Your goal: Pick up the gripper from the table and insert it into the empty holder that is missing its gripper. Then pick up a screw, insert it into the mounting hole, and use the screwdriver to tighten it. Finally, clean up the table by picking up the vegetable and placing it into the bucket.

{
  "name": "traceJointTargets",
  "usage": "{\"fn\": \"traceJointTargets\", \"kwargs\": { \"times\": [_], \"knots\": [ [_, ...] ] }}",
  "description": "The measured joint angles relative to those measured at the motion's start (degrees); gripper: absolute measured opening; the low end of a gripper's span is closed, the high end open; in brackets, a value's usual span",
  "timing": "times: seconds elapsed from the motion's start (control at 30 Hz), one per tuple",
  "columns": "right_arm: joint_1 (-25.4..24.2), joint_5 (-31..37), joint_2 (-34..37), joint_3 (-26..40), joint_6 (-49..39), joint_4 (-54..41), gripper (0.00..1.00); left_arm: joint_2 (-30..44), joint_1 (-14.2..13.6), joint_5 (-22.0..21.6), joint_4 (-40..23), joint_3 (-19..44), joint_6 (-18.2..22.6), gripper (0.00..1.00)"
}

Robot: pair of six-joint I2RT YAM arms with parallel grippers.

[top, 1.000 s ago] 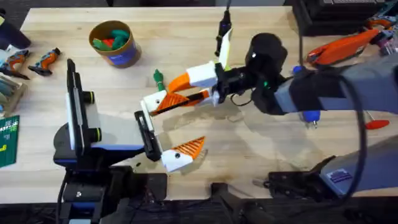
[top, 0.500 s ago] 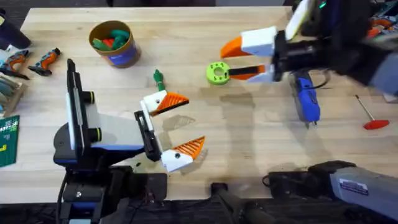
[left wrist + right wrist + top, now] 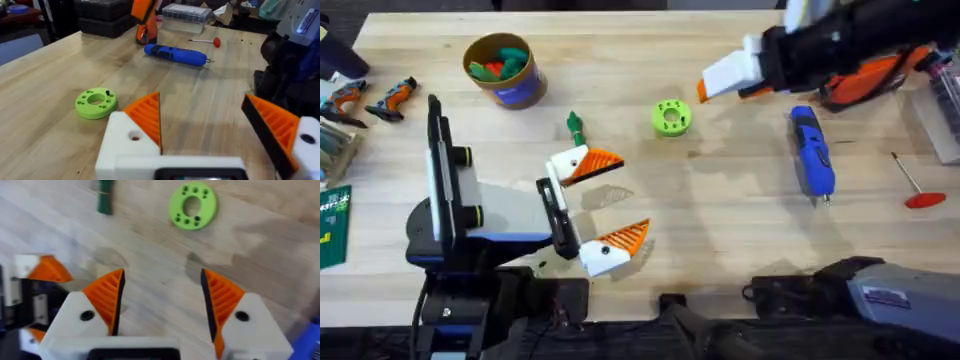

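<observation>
Near the table's far right, the right gripper (image 3: 162,305) hangs open and empty; the left gripper (image 3: 220,130), open too, now carries both orange pads. The screwdriver (image 3: 812,155) lies untouched, so screwing remains. One vegetable (image 3: 575,127) waits beside one bucket (image 3: 515,85).

Counter (image 3: 720,220): pale wood w/ visible grain, matt. Screwdriver (image 3: 812,152): glossy blue plastic, short metal tip. Bucket (image 3: 500,70): tan cardboard. Left end effector (image 3: 210,130): matt white plastic, orange ribbed pads (image 3: 147,117).

Two screwdrivers (image 3: 812,152), one green disc (image 3: 671,117), one bucket (image 3: 503,69).
</observation>
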Motion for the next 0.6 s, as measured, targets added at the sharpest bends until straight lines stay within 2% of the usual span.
{"fn": "traceJointTargets", "kwargs": {
  "times": [0.07,0.13,0.2,0.37,0.6],
  "knots": [
    [1.9,4.2,2.8,2.9,-1.8,-1.8,0.842,0.0,0.0,0.0,0.0,0.0,0.0,0.985],
    [3.3,6.9,5.4,5.2,-3.4,-2.7,0.938,0.0,0.0,0.0,0.0,0.0,0.0,0.985],
    [4.7,8.8,8.2,7.4,-5.1,-3.1,0.985,0.0,0.0,0.0,0.0,0.0,0.0,0.985],
    [7.7,12.0,14.1,11.1,-7.5,-3.3,0.992,0.0,0.0,0.0,0.0,0.0,0.0,0.985],
    [9.7,16.5,20.5,13.0,-8.6,-2.7,0.991,0.0,0.0,0.0,0.0,0.0,0.0,0.985]
  ]
}}
